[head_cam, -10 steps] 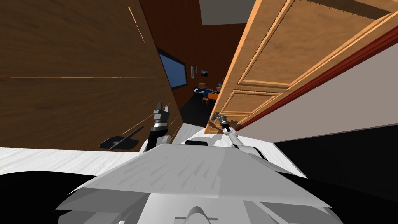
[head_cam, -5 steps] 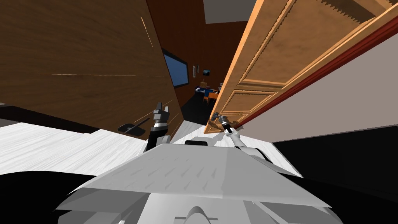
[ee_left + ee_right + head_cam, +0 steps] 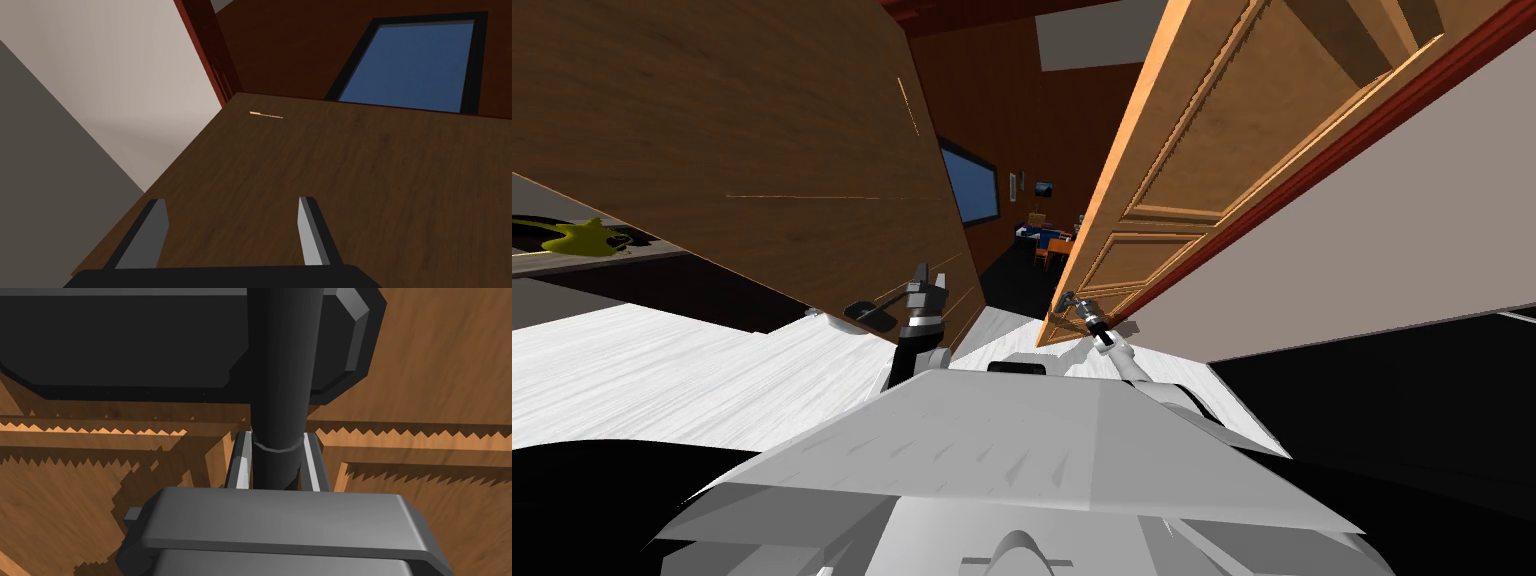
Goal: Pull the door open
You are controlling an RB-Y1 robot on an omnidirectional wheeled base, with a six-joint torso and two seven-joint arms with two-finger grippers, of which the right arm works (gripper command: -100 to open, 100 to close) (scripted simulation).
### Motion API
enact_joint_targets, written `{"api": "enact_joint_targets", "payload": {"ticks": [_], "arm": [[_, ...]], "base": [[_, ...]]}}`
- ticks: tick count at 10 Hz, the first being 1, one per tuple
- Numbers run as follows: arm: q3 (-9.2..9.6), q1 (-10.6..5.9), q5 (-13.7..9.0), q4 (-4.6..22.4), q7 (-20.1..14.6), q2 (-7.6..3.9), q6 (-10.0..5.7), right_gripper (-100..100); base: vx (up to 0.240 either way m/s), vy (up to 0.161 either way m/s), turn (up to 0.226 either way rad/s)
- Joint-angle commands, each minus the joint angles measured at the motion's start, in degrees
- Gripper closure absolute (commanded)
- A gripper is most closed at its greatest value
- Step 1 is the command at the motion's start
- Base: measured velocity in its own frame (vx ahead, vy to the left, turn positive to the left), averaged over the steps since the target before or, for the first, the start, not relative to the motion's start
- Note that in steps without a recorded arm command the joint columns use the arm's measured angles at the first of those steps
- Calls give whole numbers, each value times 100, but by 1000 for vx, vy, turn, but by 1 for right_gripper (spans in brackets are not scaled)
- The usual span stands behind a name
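Right gripper clamped tight on dark cylindrical door handle, orange-brown panelled door standing ajar on the right, dark brown wooden door opposite, left gripper spread wide, empty, close before that door

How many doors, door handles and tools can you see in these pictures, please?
Doors: 2, the panelled wooden door and the dark brown door.
Door handles: 2, the dark handle in the right tool and the one on the dark brown door.
Tools: 2, the left tool open, the right tool shut on the dark handle.
Total: 6.
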Motion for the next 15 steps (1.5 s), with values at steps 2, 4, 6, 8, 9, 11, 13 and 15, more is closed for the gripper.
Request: {"api": "enact_joint_targets", "payload": {"ticks": [2, 4, 6, 8, 9, 11, 13, 15], "arm": [[25, 85, 94, -37, -153, -91, -254, 100], [49, 193, 207, -69, -321, -205, -532, 100], [66, 266, 284, -91, -435, -282, -720, 100], [88, 360, 383, -119, -581, -381, -961, 100], [98, 402, 427, -131, -646, -426, -1069, 100], [109, 479, 411, -147, -645, -458, -1150, 100], [106, 530, 405, -107, -677, -535, -1314, 100], [103, 586, 400, -64, -712, -620, -1494, 100]], "base": [[-119, -93, 57], [-137, -118, 78], [-109, -85, 39], [-128, -115, 58], [-142, -99, 44], [-97, -72, 98], [-183, -153, 181], [-157, -129, 136]]}}
